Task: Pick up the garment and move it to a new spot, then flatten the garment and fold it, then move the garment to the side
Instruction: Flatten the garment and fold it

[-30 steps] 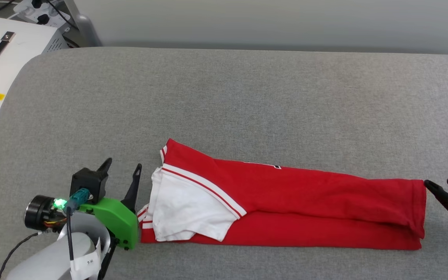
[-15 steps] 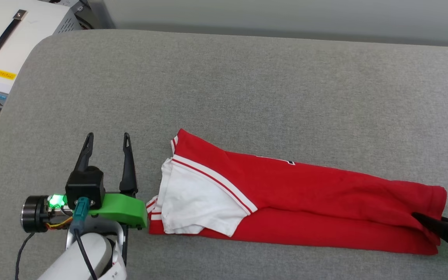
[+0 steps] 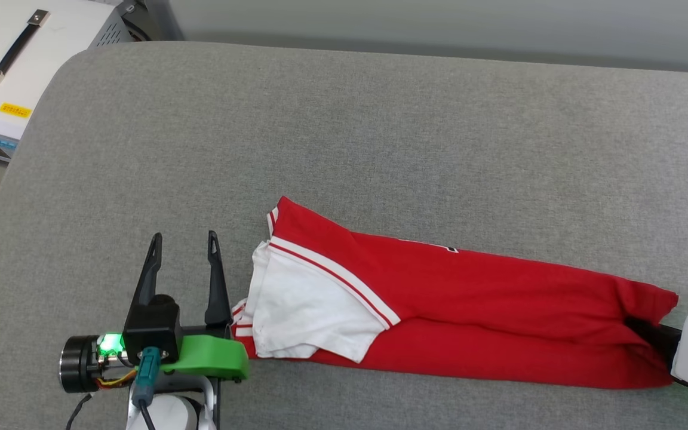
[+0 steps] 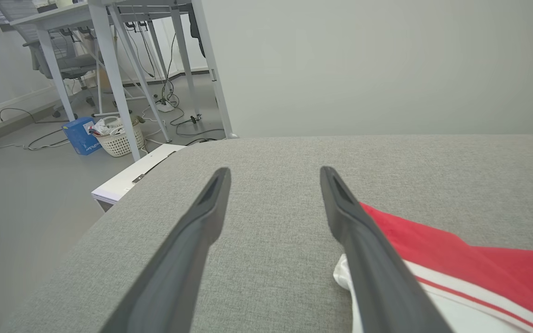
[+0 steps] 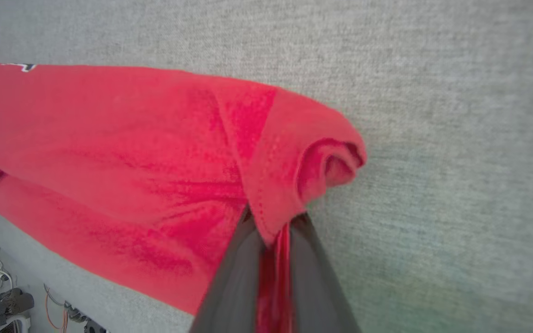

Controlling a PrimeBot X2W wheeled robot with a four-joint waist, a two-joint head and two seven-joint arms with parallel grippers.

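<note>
The garment (image 3: 469, 316) lies folded lengthwise into a long red strip across the near part of the grey padded surface (image 3: 344, 131). A white sleeve (image 3: 308, 310) with striped trim lies on top at its left end. Of its lettering (image 3: 448, 248) only a dark sliver peeks from the far fold, too little to read. The right gripper (image 5: 271, 222) pinches the hem at the strip's right end, fingertips buried in cloth, its body cut off by the head view's edge. The left gripper (image 3: 184, 239) stands spread just beside the sleeve end, seemingly clear of the cloth.
</note>
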